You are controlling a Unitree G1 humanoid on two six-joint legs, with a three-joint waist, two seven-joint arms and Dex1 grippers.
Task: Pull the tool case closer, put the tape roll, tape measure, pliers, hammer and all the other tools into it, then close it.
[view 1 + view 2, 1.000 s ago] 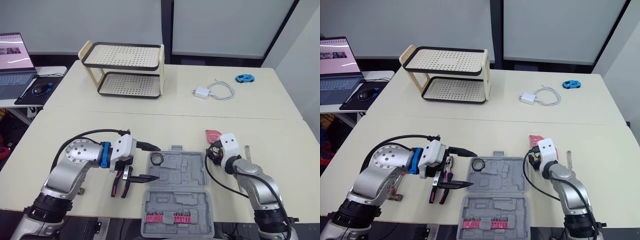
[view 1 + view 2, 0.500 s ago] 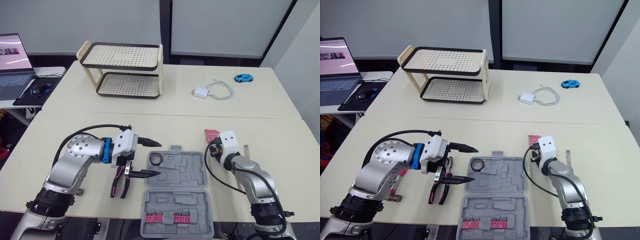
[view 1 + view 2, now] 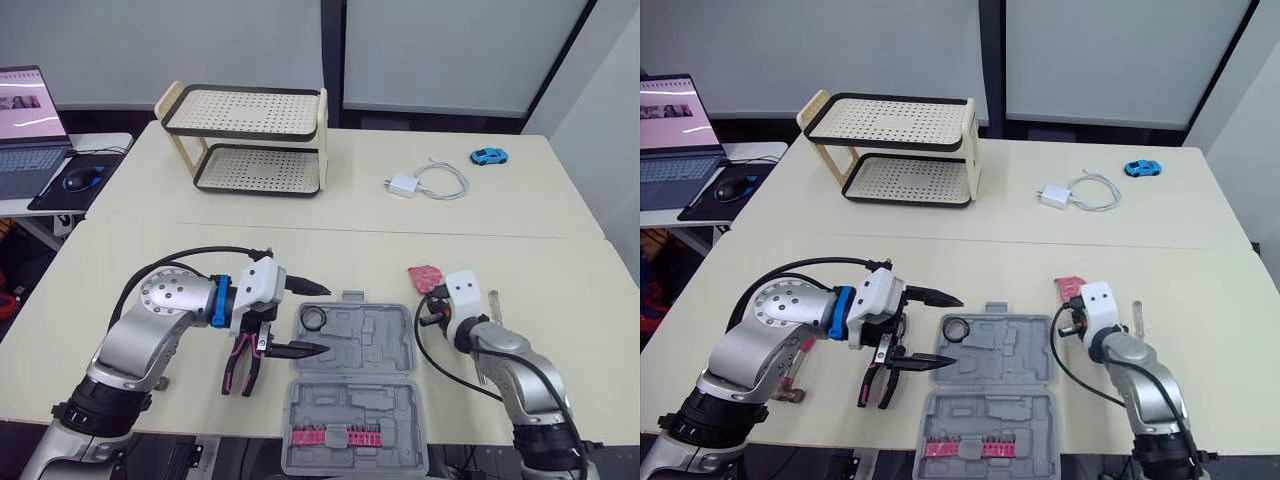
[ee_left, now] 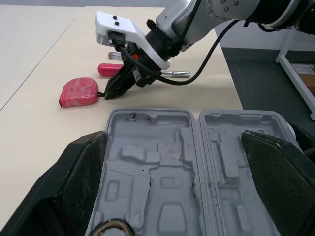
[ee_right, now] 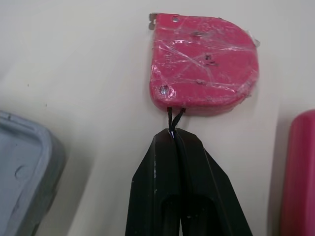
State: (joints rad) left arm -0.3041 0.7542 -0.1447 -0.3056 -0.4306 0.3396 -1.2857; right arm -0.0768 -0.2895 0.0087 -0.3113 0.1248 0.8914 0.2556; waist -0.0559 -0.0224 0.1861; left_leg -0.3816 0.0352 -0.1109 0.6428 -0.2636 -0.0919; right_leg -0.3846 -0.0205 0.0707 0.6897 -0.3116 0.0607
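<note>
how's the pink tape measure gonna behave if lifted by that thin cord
Held by the cord alone in the right hand, the tape measure would probably dangle and swing, since the cord looks thin and limp. Its compact body is likely heavy for its size. The glossy, wrinkled wrap may be slippery to grip directly.

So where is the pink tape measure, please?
The pink tape measure lies at the robot's right, just beyond the open grey tool case, with the right claw shut on its cord.

Head above; wrists seemingly near case [image 4: 162, 147]
</note>
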